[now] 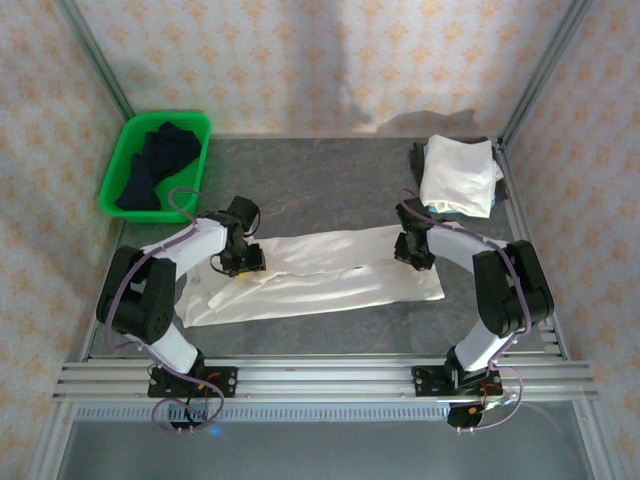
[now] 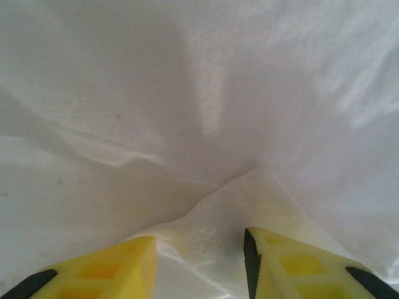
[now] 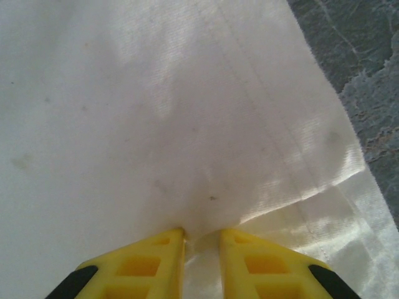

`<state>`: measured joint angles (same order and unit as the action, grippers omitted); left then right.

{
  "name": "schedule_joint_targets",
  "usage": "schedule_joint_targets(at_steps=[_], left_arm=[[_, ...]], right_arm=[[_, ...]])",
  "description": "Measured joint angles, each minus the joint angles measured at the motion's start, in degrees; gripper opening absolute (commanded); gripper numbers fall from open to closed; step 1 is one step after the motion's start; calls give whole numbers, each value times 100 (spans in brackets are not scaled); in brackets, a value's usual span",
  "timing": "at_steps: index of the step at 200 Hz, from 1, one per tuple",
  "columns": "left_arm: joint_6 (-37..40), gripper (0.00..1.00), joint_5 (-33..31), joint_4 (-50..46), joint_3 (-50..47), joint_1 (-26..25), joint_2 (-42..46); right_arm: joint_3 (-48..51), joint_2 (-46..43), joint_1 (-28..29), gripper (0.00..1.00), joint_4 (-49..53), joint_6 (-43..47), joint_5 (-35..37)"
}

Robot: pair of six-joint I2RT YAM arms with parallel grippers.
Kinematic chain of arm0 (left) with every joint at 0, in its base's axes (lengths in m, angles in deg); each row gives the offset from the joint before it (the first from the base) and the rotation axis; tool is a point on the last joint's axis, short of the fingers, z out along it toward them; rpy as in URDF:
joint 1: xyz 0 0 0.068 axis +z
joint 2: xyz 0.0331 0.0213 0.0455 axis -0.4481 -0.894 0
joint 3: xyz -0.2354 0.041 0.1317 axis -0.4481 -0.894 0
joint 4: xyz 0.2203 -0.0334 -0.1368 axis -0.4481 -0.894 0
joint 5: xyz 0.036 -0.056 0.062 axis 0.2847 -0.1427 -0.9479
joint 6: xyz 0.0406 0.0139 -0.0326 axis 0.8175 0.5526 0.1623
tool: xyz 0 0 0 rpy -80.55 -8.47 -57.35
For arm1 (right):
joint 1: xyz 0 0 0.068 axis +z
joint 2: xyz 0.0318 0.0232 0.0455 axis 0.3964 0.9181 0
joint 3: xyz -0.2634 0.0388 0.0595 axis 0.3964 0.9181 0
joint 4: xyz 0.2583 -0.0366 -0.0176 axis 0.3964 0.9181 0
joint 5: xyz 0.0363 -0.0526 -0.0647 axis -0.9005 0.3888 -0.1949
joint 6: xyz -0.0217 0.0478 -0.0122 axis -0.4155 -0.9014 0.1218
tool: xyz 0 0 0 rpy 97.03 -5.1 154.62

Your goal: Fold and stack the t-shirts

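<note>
A white t-shirt, folded into a long strip, lies across the middle of the table. My left gripper is down on the strip's left part. In the left wrist view it stands open, its yellow fingers either side of a raised ridge of cloth. My right gripper is down on the strip's right part. In the right wrist view it is nearly shut around a bit of the t-shirt, near the shirt's hemmed edge. A stack of folded white, blue and dark t-shirts sits at the back right.
A green basket holding dark clothes stands at the back left. Bare grey tabletop lies behind the strip and in front of it. Metal frame posts and patterned walls close in the sides and the back.
</note>
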<state>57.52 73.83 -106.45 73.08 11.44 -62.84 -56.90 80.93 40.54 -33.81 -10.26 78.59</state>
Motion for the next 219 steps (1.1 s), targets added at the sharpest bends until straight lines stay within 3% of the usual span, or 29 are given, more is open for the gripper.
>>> schedule_joint_targets(at_steps=[31,64,146,219], left_arm=[[120,45,-140,-26,52,20,-127],[234,25,-138,-26,83,22,-348],[227,3,-33,-48,-127,-76,236],[-673,0,-321,-330,-450,-1274,1121]], right_arm=[[28,-26,0,21,-4,26,0],[96,-57,0,21,-15,37,0],[214,-160,0,21,-57,35,-2],[214,-195,0,21,-59,39,-2]])
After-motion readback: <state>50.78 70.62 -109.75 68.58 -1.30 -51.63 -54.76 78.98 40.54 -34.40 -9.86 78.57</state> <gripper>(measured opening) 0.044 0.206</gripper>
